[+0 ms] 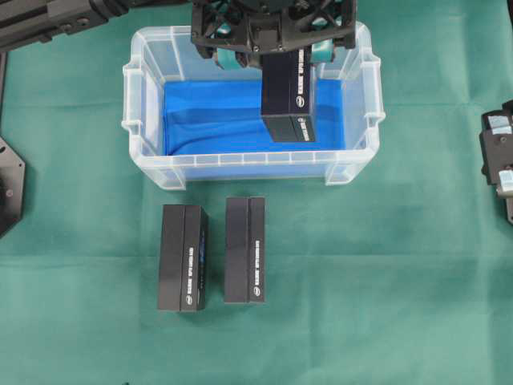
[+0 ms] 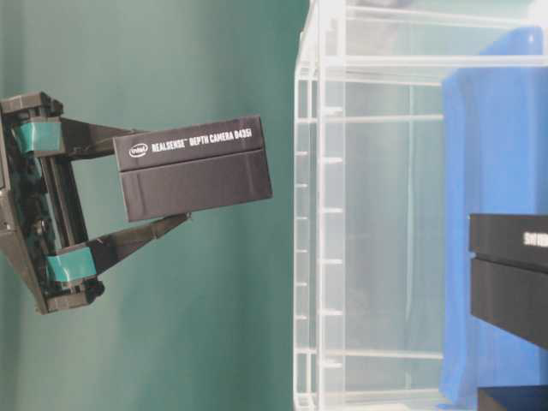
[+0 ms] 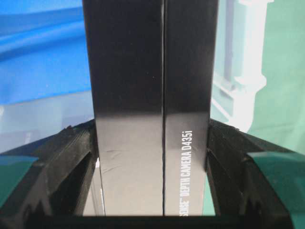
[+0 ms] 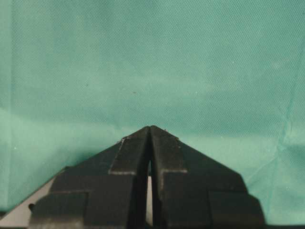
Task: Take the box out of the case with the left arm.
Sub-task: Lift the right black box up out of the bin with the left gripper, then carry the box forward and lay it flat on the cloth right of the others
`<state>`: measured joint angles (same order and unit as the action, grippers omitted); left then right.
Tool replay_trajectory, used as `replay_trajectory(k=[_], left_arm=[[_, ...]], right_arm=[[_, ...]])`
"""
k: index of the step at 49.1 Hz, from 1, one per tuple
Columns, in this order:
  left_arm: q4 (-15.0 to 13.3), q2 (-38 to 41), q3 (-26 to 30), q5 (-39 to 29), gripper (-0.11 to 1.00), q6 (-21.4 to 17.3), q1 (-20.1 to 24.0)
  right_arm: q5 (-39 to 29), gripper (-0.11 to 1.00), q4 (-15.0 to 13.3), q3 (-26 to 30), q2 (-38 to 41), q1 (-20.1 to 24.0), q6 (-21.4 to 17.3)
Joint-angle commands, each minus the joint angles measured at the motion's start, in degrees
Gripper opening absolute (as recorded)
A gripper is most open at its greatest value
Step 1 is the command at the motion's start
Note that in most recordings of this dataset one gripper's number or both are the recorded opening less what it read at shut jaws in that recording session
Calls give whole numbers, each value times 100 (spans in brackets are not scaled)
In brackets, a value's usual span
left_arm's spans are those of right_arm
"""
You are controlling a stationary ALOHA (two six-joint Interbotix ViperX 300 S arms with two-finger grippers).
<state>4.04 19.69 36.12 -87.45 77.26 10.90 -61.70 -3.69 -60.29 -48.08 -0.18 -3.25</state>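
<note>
- Overhead view: the left gripper (image 1: 272, 50) hangs over the far rim of the case (image 1: 144, 112), its teal-padded fingers (image 1: 227, 58) pinching one end of a black box (image 1: 288, 96). The box points toward the near wall and shows against the blue sheet (image 1: 208, 116) on the right half of the case floor.
- Overhead view: two more black boxes (image 1: 183, 257) (image 1: 244, 250) lie side by side, apart, on the green cloth (image 1: 385, 305) just before the near wall of the case. The right gripper (image 1: 501, 160) sits at the right edge of the cloth, well apart from the case.
- Table-level view: this picture lies turned on its side. The left gripper (image 2: 120, 184) clamps the box (image 2: 193, 169) between two fingers (image 2: 133, 240); the box is printed "RealSense Depth Camera D435i" and hangs clear of the rim of the case (image 2: 312, 223).
- Left wrist view: the box (image 3: 150, 105) fills the middle, pressed on both sides by the fingers (image 3: 71, 167), with the blue sheet (image 3: 43, 62) and the case wall (image 3: 238, 81) behind it.
- Right wrist view: the right gripper (image 4: 150, 136) has its fingertips pressed together over bare green cloth (image 4: 152, 57), holding nothing.
</note>
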Motion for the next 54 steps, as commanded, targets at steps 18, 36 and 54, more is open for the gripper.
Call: replay_trajectory(k=[18,36,54], left_arm=[[26,-290,132,18,62,26,-53],[44,-281,132,18,62,35,-62],[44,-281,141,26,60,35,-105]], right_arm=[[26,-1,0,176,18,-9,-18],[26,-1,0,176,18,-9,-18],[26,-1,0,185,18,-9,-18]])
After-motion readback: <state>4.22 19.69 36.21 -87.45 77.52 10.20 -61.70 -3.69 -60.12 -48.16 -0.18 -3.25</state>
